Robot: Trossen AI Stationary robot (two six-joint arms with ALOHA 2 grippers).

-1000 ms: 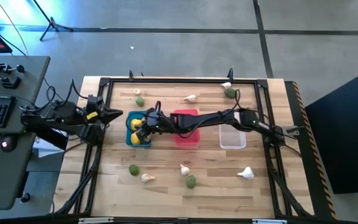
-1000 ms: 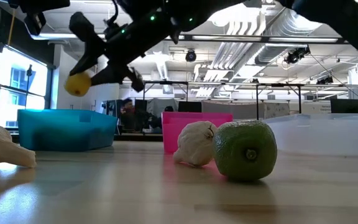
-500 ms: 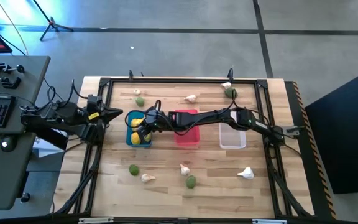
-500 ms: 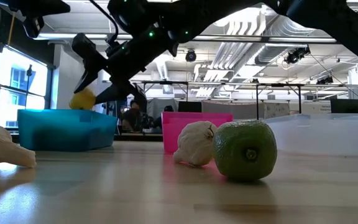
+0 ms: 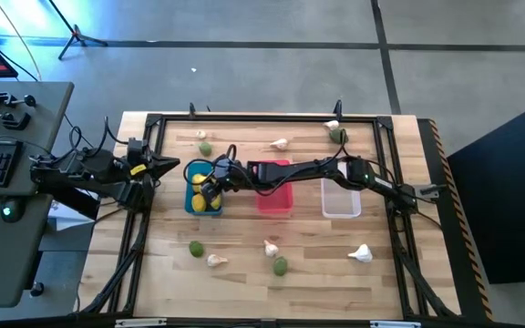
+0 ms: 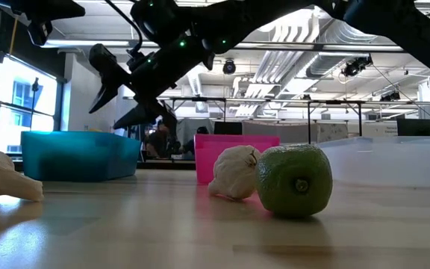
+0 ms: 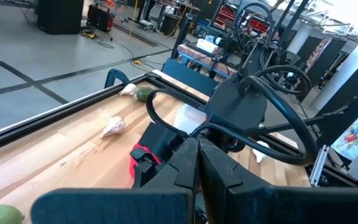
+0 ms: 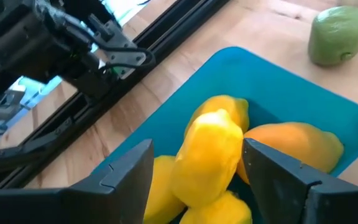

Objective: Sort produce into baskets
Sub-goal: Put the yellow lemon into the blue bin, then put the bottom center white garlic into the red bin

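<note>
Filling the blue basket (image 5: 202, 187) are glossy yellow lemons (image 8: 213, 152), smooth ovals piled against each other, near the table's left side. The right gripper (image 5: 210, 182) hovers directly above them with its 2 dark fingers spread and nothing between them. Just beside the blue basket stands the pink basket (image 5: 272, 187), partly covered by the right arm stretching across it, and next the translucent white basket (image 5: 341, 200); all 3 are rectangular plastic bins in a row. Loose on the pale wooden table (image 5: 244, 282) lie dull green limes (image 5: 280, 265) with pebbly skin and white pointed garlic bulbs (image 5: 361, 253), some along the far edge, some near the front. In the low view, 1 lime (image 6: 293, 180) touches a garlic bulb (image 6: 234, 172). The left gripper (image 5: 173, 166), fingers pressed together, waits at the table's left edge.
</note>
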